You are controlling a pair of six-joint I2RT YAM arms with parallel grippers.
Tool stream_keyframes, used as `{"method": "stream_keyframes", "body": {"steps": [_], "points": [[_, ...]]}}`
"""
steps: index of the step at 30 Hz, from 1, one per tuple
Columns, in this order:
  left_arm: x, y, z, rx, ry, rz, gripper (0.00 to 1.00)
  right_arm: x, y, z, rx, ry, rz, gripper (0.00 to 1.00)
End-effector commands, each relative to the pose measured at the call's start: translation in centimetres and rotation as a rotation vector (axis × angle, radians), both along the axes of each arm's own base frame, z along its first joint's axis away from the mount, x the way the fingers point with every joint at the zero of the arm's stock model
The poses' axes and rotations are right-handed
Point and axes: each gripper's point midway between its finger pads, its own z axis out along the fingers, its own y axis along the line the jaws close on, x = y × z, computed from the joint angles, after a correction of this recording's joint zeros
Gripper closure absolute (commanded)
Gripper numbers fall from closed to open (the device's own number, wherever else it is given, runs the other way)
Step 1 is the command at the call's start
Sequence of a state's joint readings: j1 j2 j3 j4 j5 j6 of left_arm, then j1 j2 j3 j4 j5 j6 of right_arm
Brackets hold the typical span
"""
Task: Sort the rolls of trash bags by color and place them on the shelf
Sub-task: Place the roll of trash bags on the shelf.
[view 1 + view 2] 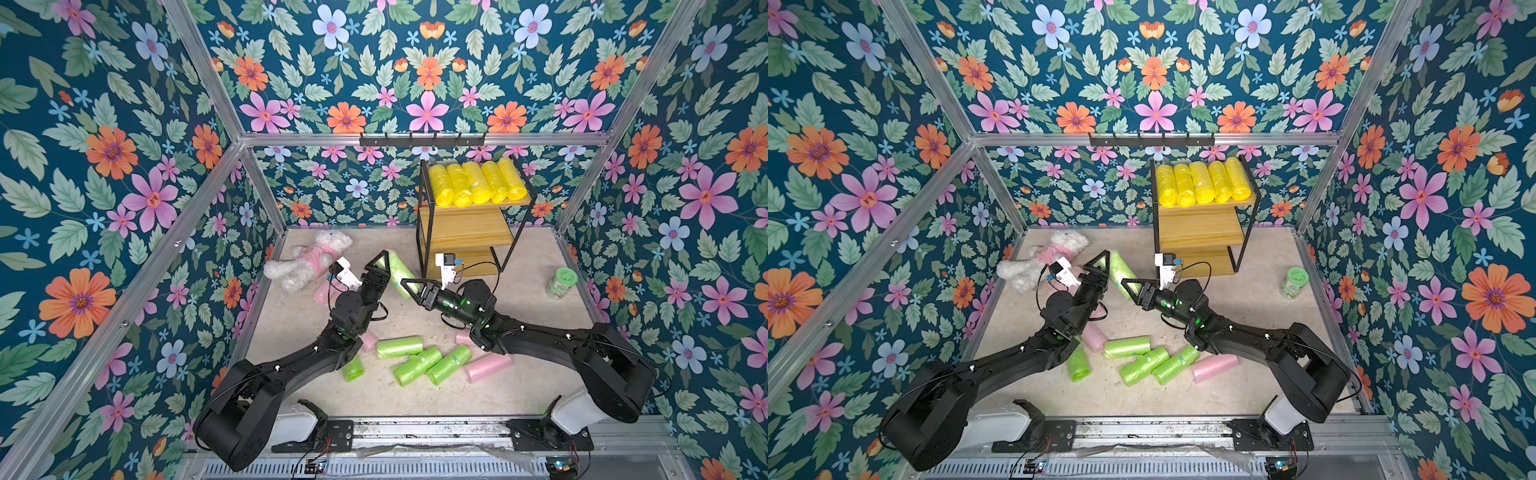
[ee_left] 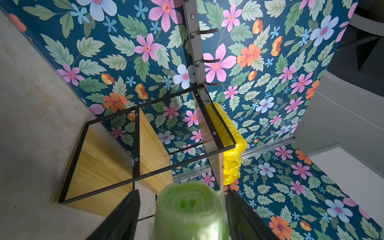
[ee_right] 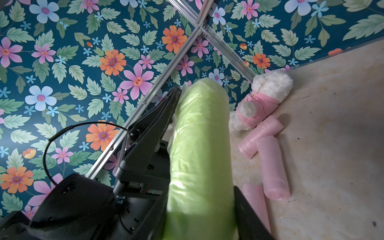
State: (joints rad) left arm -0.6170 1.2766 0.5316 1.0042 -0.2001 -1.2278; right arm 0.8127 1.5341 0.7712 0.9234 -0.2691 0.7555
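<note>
Pinching green roll (image 3: 199, 145), right claw (image 1: 405, 284), left claw (image 1: 385, 259) spread around it, pink rolls (image 1: 462, 337) partly hidden.

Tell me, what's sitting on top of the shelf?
Five yellow rolls lie side by side on the top board of the shelf. Most of that board is hidden under them.

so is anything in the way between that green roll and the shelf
nothing visible does: the green roll is lifted by the near corner of the shelf, with only open space between them. the middle and bottom boards look bare where visible; the yellow rolls fill only the top one.
</note>
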Motion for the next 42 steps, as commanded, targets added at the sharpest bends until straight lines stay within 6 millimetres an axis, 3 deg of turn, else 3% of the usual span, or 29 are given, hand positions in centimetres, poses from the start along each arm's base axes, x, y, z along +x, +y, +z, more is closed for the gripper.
{"method": "stream_keyframes", "body": {"steps": [1,10,15,19,31,42], "points": [[0.1,0.3,-0.5,0.102,0.000,0.027,0.20,0.1,-1.3,0.2,-0.022,-0.033,-0.023,0.59],[-0.1,2.6,-1.5,0.373,-0.019,0.012,0.15,1.2,-8.0,-2.5,-0.231,-0.061,-0.149,0.59],[0.4,2.1,-1.2,0.571,-0.025,-0.050,0.14,3.8,-12.8,-2.1,-0.252,-0.043,-0.298,0.60],[0.7,1.5,-0.6,0.668,-0.039,-0.083,0.14,6.3,-14.9,-0.8,-0.242,-0.050,-0.412,0.60],[0.6,0.9,0.3,0.677,-0.065,-0.109,0.14,13.4,-14.9,2.4,-0.200,-0.080,-0.601,0.59],[0.6,0.6,0.6,0.667,-0.074,-0.120,0.14,17.2,-13.8,2.1,-0.160,-0.073,-0.648,0.57]]}}
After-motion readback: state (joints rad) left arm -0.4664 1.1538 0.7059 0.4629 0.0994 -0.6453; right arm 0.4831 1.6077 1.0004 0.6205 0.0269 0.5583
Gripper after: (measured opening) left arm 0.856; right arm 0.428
